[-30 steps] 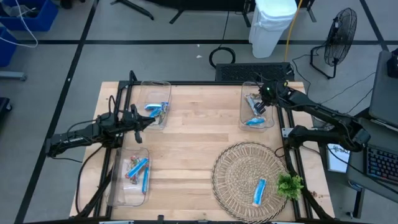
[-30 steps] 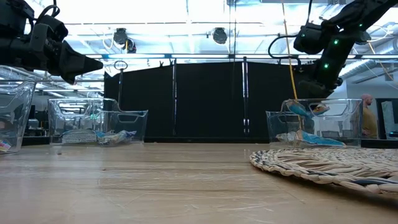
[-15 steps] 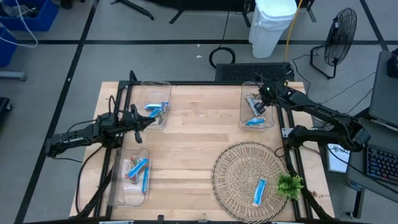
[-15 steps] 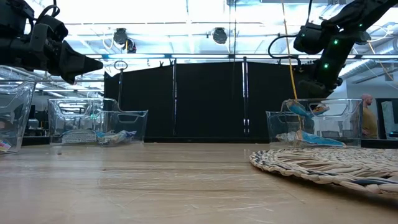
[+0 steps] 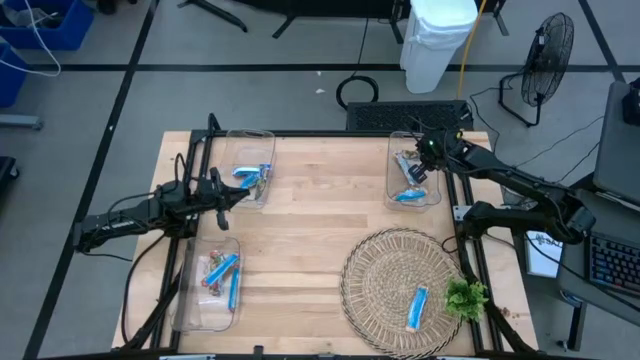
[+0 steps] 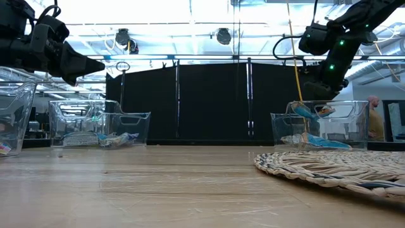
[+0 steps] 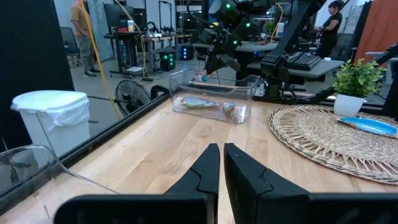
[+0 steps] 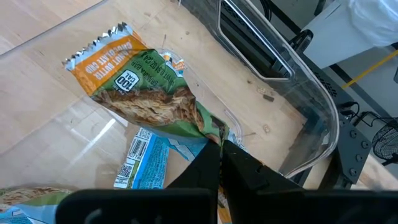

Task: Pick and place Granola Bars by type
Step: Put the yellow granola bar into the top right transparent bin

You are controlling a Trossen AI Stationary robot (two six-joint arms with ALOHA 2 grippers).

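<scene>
My right gripper (image 5: 420, 171) hangs over the far right clear bin (image 5: 436, 190), shut on a green and orange granola bar (image 8: 146, 87). Under that bar, a blue bar (image 8: 146, 163) lies on the bin's floor. Another blue bar (image 5: 417, 307) lies flat on the round woven mat (image 5: 385, 270). The far left bin (image 5: 252, 140) and the near left bin (image 5: 190, 310) hold more bars. My left gripper (image 5: 240, 193) is shut on nothing and points level above the table between the two left bins. My right gripper pinches the green and orange bar around its middle between its two fingers. The fingers slant down into the bin from above. The bar sticks out beyond the fingertips, over the blue bar. Whether it rests on anything, I cannot tell.
A small green plant (image 5: 466, 297) stands at the mat's near right edge. Bare wood (image 5: 300, 230) lies between the bins and the mat. Black frame rails (image 5: 190, 165) run along the table's left and right sides.
</scene>
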